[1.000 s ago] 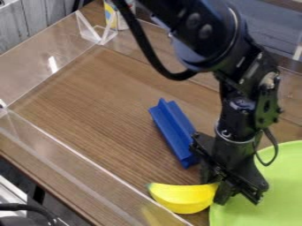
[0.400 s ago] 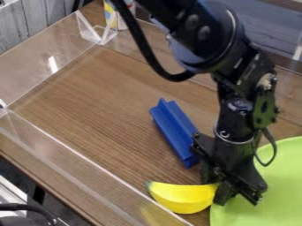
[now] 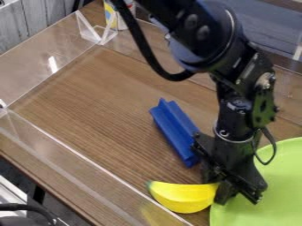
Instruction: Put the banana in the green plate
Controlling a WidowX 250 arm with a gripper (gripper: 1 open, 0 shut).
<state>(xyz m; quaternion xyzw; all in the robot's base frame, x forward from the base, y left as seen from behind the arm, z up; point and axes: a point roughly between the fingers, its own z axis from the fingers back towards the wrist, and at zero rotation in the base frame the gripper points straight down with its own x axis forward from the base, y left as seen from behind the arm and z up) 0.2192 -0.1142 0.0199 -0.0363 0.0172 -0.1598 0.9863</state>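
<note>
The banana (image 3: 181, 195) is a plump bright-yellow toy lying on the wooden table near the front edge. My gripper (image 3: 220, 192) stands over its right end with the fingers closed on that end; the fingertips hide part of it. The green plate (image 3: 284, 173) shows as a lime-green arc at the right edge, just right of the gripper, mostly cut off by the frame. The black arm (image 3: 207, 44) reaches down from the upper middle.
A blue ridged block (image 3: 177, 131) lies on the table just left of the arm and behind the banana. Clear plastic walls (image 3: 48, 64) enclose the wooden table on the left and front.
</note>
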